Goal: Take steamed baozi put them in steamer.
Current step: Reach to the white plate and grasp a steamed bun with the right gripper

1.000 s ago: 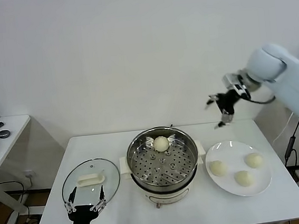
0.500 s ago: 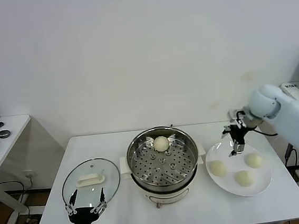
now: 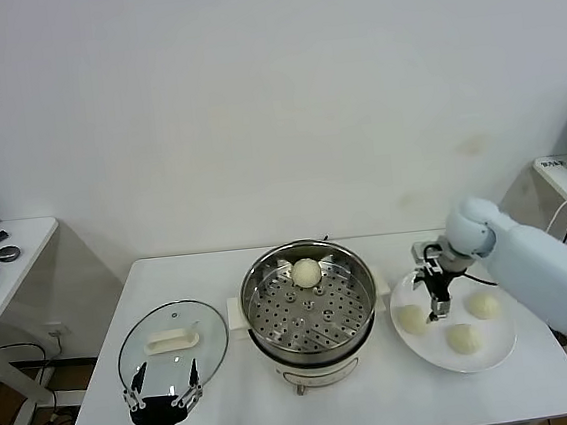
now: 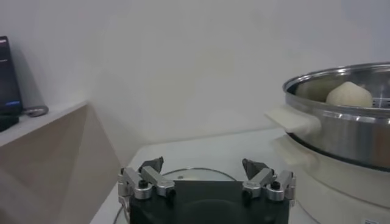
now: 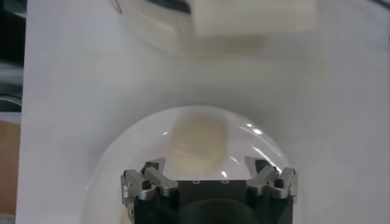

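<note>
The shiny steamer [image 3: 303, 309] stands mid-table with one steamed baozi [image 3: 305, 272] on its perforated tray; the left wrist view shows that pot [image 4: 341, 131] and bun [image 4: 348, 95] too. Three more baozi [image 3: 411, 319] [image 3: 482, 305] [image 3: 462, 337] lie on the white plate [image 3: 502, 344] to the right. My right gripper [image 3: 434, 290] hangs open just above the plate's leftmost bun, which lies between and beyond its jaws [image 5: 210, 165] as a pale blurred baozi [image 5: 198, 143]. My left gripper [image 3: 163, 395] is parked open at the table's front left.
A round glass lid [image 3: 172, 344] with a white handle lies flat left of the steamer, just beyond the left gripper [image 4: 203, 165]. A side table [image 3: 6, 254] stands at far left. The steamer's white side handle [image 5: 253, 15] is close to the plate.
My right arm has come down from high at the back right to just above the plate's left bun. The left arm has not moved.
</note>
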Available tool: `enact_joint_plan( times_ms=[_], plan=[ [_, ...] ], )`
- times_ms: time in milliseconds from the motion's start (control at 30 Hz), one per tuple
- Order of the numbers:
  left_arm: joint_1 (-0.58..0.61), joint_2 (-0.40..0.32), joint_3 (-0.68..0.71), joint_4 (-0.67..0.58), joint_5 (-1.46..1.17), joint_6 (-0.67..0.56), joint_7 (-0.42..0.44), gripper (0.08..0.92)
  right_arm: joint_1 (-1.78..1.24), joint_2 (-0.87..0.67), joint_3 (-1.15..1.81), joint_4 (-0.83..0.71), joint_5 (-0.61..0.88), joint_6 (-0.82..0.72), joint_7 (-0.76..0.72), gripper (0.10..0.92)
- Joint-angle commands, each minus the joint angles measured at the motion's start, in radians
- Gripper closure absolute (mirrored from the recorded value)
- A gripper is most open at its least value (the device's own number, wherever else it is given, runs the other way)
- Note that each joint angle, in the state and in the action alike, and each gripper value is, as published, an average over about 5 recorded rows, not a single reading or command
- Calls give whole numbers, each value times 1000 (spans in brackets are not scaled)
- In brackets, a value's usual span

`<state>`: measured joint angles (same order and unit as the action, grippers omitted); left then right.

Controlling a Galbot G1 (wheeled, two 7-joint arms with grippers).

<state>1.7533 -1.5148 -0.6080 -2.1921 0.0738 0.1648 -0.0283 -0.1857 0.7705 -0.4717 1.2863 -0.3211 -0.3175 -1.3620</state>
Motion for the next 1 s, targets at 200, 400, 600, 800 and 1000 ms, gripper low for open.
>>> enact_joint_plan(
  times_ms=[200,400,600,800,1000],
  plan=[
    [-4,-2,3,0,2,1,2,177,-87,56,47,-55,-47,0,74,203],
    [-2,-3,5,5,3,1,1,177,-84,69,56,-71,-54,3,85,203],
    [-5,-2,7,10,4,1,2,177,-94,69,58,-76,-56,3,81,203],
    [-6,-3,8,10,5,1,2,177,-103,84,67,-84,-71,-4,122,203],
    [-6,-4,9,9,6,1,2,177,-99,84,68,-81,-73,-6,110,203]
  ],
)
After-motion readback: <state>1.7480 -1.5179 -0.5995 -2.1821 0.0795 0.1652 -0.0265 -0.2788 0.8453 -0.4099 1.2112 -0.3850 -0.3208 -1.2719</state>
